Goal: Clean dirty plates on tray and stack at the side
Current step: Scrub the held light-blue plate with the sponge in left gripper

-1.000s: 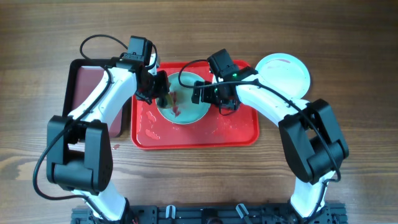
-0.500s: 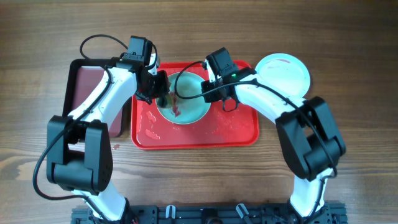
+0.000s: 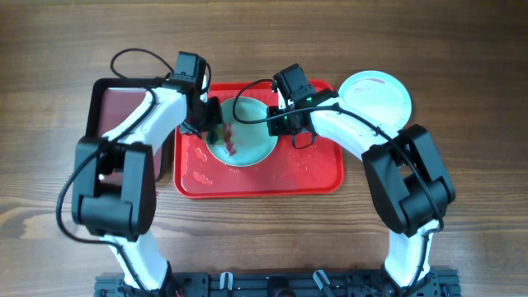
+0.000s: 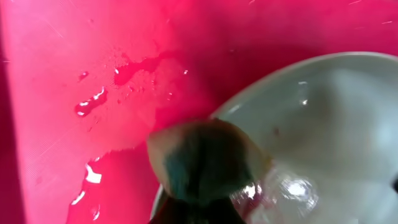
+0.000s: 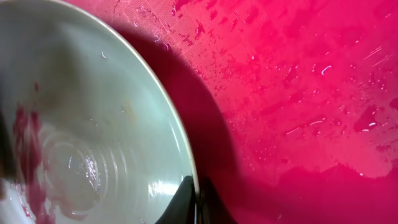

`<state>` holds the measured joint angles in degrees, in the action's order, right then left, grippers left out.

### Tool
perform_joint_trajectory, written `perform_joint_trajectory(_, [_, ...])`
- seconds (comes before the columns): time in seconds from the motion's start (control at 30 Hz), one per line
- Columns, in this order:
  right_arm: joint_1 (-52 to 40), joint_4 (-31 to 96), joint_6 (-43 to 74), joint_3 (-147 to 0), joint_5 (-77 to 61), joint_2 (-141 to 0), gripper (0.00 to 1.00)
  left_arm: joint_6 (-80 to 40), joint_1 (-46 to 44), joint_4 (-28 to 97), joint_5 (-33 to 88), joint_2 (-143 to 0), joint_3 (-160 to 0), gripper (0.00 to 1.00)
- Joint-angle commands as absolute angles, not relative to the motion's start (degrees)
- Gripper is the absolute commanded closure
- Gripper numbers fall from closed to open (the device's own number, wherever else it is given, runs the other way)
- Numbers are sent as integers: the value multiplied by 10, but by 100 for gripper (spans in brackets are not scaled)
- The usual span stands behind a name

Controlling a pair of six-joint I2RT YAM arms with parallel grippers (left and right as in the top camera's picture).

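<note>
Pinching blue plate (image 5: pixel 93 124) rim, right gripper (image 5: pixel 196 198) nearly closed, left gripper (image 4: pixel 199 214) clamping blurred wad (image 4: pixel 208 158), white plate (image 3: pixel 375 99) only overhead

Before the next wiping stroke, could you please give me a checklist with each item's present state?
1. Jaws of the right gripper pinch the light blue plate at its rim: ok.
2. That plate lies inside the red tray: ok.
3. The left gripper holds the wiping pad against the plate: ok.
4. Plate wiped clean: not ok, a reddish smear shows.
5. The white plate beside the tray is clean: not ok, red mark on it.
</note>
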<state>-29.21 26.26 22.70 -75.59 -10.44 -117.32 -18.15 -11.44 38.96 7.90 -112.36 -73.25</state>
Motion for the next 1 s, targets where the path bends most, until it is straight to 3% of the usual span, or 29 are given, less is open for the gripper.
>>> perform_joint_trajectory(0.0, [-293,270,231,-754,-117,-1190,96,-187,-136,393,57,-1181,-731,96])
perform_joint_trajectory(0.33, [-293,256,241,-754,-156,-1190,96,-185,-265,386,157,-1202,-731,96])
perform_joint_trajectory(0.73, [-222,264,269,-754,-249,-1206,96,-206,-148,421,89,-1202,-731,96])
perform_joint_trajectory(0.97, [-210,244,267,-754,-316,-1240,96,-193,-208,399,204,-1209,-731,96])
